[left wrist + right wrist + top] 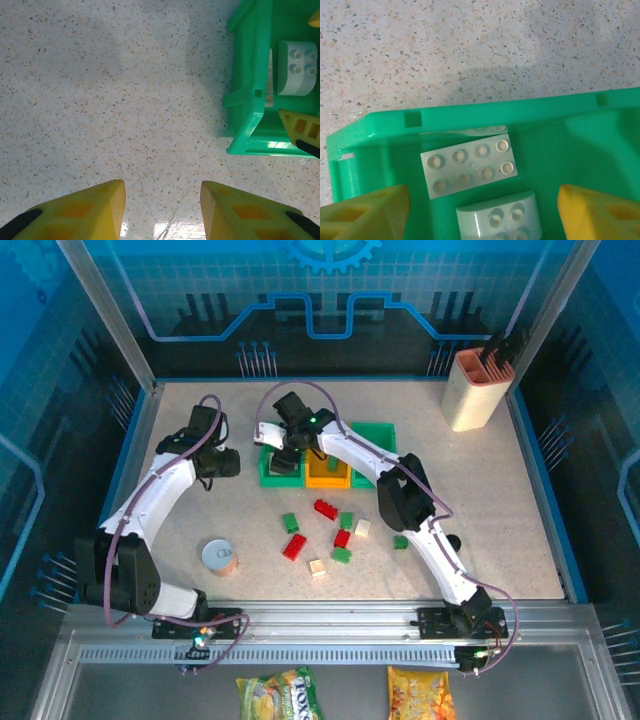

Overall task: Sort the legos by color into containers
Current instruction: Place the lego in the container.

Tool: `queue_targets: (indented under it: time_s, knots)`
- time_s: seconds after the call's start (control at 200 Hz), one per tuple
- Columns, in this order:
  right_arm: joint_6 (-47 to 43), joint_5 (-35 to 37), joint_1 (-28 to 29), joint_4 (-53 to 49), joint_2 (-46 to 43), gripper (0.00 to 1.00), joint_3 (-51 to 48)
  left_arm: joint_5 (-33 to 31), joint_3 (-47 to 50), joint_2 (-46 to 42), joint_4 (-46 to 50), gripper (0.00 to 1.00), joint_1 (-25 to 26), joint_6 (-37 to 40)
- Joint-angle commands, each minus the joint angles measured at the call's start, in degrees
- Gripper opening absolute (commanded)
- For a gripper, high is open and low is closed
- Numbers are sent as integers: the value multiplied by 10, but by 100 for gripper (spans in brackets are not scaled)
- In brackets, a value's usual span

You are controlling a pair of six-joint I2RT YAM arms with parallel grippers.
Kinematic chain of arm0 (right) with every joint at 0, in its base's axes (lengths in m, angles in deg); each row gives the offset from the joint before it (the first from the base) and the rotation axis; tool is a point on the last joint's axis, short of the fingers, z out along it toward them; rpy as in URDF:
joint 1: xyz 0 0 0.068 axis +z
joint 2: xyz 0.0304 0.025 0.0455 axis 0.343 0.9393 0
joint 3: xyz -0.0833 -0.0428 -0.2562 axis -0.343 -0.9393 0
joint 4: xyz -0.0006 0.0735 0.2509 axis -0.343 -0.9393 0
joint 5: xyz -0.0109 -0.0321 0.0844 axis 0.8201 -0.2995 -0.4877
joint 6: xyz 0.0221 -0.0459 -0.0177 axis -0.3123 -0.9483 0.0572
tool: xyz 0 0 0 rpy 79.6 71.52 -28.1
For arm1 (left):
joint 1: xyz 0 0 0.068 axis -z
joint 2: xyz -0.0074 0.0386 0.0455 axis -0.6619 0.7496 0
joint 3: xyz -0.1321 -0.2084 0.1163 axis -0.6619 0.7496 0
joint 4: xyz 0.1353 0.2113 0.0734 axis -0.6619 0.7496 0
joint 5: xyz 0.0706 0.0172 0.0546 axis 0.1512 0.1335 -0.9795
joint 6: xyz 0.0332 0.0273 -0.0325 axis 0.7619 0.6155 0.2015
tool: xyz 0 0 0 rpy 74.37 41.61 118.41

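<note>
Three containers stand in a row: a green bin (268,476), an orange bin (327,478) and a second green bin (378,437). My right gripper (288,455) (482,200) hangs open over the left green bin (470,120). In that bin lie a flat white brick (467,165) and a curved white brick (500,220), both free of the fingers. My left gripper (233,462) (162,187) is open over bare table just left of that bin (247,100). Loose legos lie in front of the bins: red (325,508), green (290,523) and cream (362,528) ones among several.
A round tin can (220,558) lies at the front left. A tall beige holder (478,385) stands at the back right corner. Raised walls edge the table on the left, right and far sides.
</note>
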Motion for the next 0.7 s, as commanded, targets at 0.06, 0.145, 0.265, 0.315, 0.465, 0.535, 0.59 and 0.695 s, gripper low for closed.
queue_targets:
  time_s: [0.06, 0.145, 0.265, 0.315, 0.465, 0.535, 0.59, 0.695]
  knots:
    - [43, 9, -3, 16, -73, 78, -41, 18, 10, -12, -3, 45, -5, 4]
    - [81, 13, -4, 14, -105, 77, -72, 20, 10, -10, -1, 45, -6, 4]
    - [150, 10, -11, 13, -158, 76, -134, 23, 8, -8, 0, 45, -5, 5]
    - [191, 14, -15, 14, -183, 76, -163, 24, 7, -7, 0, 45, -6, 5]
    - [311, 33, -21, -13, -242, 74, -223, 28, 5, -5, 1, 45, -6, 4]
    - [358, 49, -20, -24, -270, 73, -257, 29, 5, -5, 0, 45, -6, 4]
    - [396, 69, -20, -44, -289, 72, -277, 29, 5, -4, 0, 45, -6, 4]
    - [492, 93, -20, -103, -311, 72, -288, 29, 5, -2, 1, 45, -6, 4]
